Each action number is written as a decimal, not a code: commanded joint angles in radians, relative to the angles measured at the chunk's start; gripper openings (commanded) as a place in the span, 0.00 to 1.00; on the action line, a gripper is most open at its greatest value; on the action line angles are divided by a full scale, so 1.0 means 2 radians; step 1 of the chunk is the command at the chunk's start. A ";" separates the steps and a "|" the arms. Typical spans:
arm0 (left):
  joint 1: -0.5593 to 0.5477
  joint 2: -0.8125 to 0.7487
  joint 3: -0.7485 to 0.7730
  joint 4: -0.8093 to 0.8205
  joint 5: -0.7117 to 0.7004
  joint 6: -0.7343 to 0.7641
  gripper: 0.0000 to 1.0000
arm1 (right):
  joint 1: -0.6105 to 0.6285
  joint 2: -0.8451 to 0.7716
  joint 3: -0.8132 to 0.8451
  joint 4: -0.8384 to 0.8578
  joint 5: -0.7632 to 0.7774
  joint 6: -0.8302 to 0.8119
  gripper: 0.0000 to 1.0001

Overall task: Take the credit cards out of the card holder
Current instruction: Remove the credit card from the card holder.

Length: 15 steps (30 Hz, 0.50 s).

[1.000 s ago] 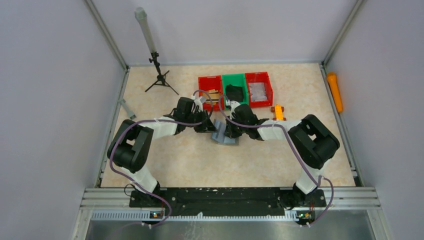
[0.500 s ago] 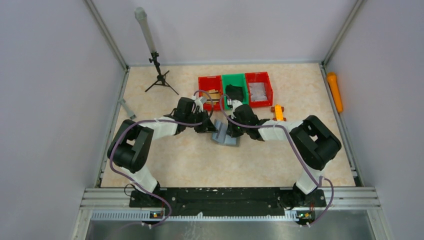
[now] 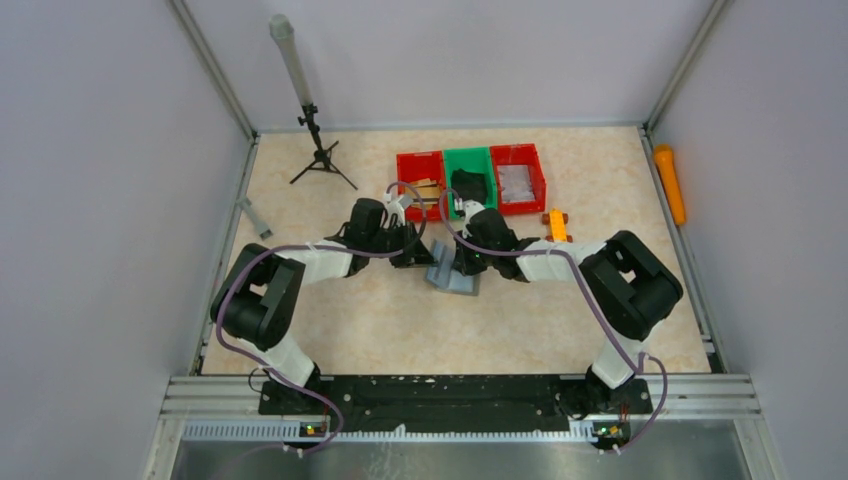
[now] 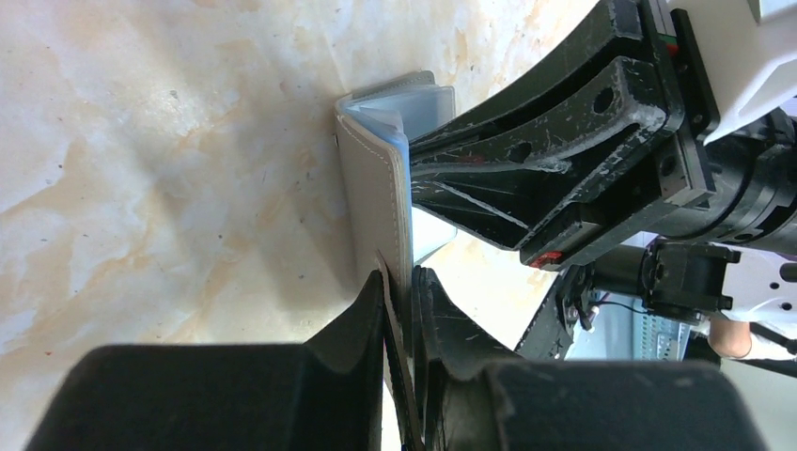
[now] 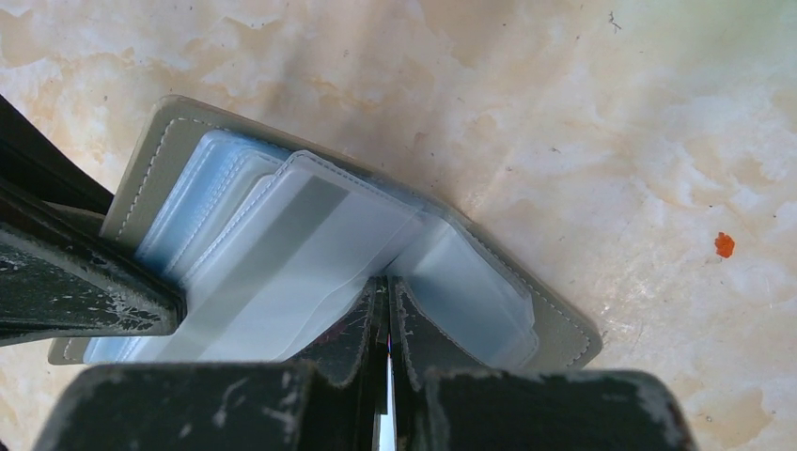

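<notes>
While the grey card holder [image 3: 452, 275] sits half open on the table [image 3: 380, 320], both claws are at it from either side. It is in the middle of the table, just in front of three boxes [image 3: 470, 180], two red and one green.

The left claw [image 4: 401, 282] is clenched on the edge of the holder's grey cover and holds that flap standing up on its side.

The right claw [image 5: 387, 293] is squeezed tight, and its tips poke in among the clear shiny pockets [image 5: 470, 291] inside the holder. I cannot tell if it has a pocket or a card pinched between its tips.

A pale card [image 5: 282, 249] with a grey stripe shows through one clear pocket. It is inside the holder, just beside the right claw. No card lies out on the table.
</notes>
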 commanded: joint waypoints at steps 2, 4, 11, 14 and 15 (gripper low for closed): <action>-0.003 -0.022 -0.001 0.070 0.060 -0.021 0.06 | -0.002 0.003 0.005 0.006 -0.014 0.001 0.00; -0.003 -0.018 -0.001 0.084 0.071 -0.030 0.05 | -0.003 0.003 0.003 0.012 -0.025 0.003 0.00; -0.003 -0.019 -0.006 0.099 0.079 -0.038 0.05 | -0.007 -0.004 -0.007 0.033 -0.049 0.008 0.00; -0.003 -0.019 -0.004 0.089 0.069 -0.029 0.05 | -0.009 -0.007 -0.012 0.042 -0.056 0.011 0.00; -0.003 -0.018 -0.001 0.080 0.065 -0.025 0.05 | -0.010 -0.008 -0.013 0.044 -0.057 0.011 0.00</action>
